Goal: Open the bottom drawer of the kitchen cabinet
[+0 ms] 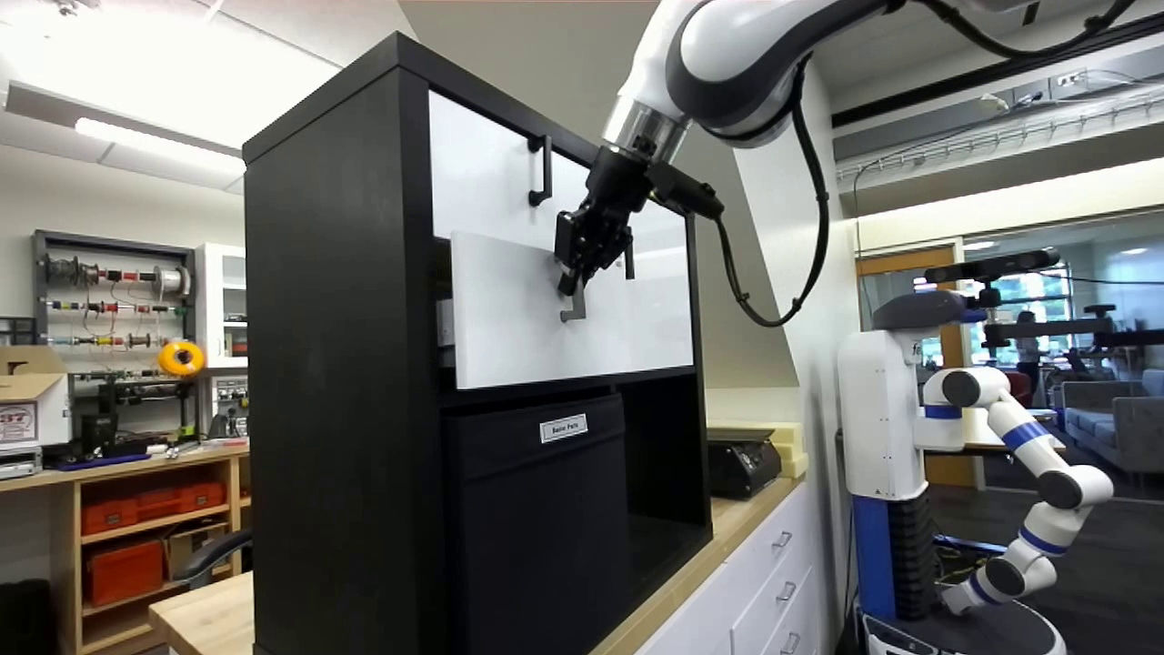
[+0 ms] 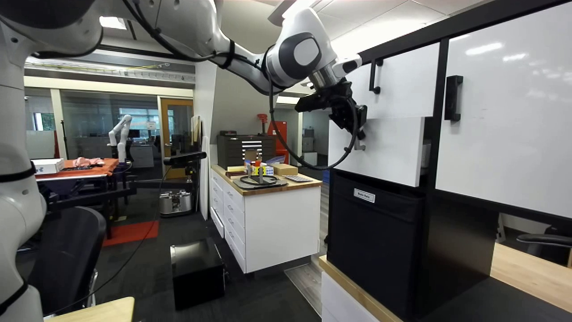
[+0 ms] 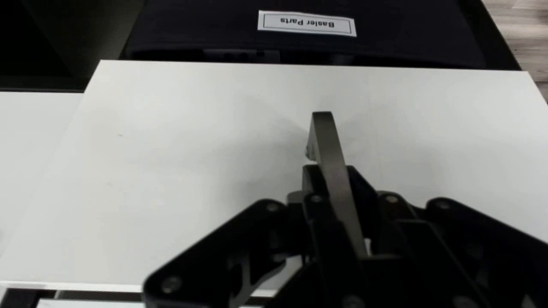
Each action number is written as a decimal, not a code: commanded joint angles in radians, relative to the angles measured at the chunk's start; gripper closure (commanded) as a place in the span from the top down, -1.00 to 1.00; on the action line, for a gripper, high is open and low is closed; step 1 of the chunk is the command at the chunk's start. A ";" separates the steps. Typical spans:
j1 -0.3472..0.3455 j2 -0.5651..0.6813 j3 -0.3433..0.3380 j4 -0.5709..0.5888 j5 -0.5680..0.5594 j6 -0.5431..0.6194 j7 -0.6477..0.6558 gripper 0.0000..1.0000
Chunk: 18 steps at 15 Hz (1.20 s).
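Note:
The bottom drawer has a white front and stands out a little from the black kitchen cabinet. A dark gap and part of its side show behind its edge. It also shows in an exterior view and the wrist view. Its silver bar handle is vertical; its lower end shows in both exterior views. My gripper comes down from above at the drawer front. In the wrist view the fingers lie on both sides of the handle, shut on it. The fingers hide part of the bar.
Above the drawer is a white front with a black handle. Below it is a black bin with a white label. A large white door with a black handle is beside it. The wrist cable hangs in a loop near the drawer.

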 commanded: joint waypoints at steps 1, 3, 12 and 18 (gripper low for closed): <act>0.002 -0.152 -0.009 -0.234 0.024 0.071 -0.007 -0.88; 0.000 -0.214 -0.008 -0.317 0.020 0.094 -0.001 -0.89; -0.019 -0.505 0.000 -0.670 0.038 0.175 0.016 -0.89; -0.028 -0.617 0.008 -0.779 0.046 0.137 0.009 -0.04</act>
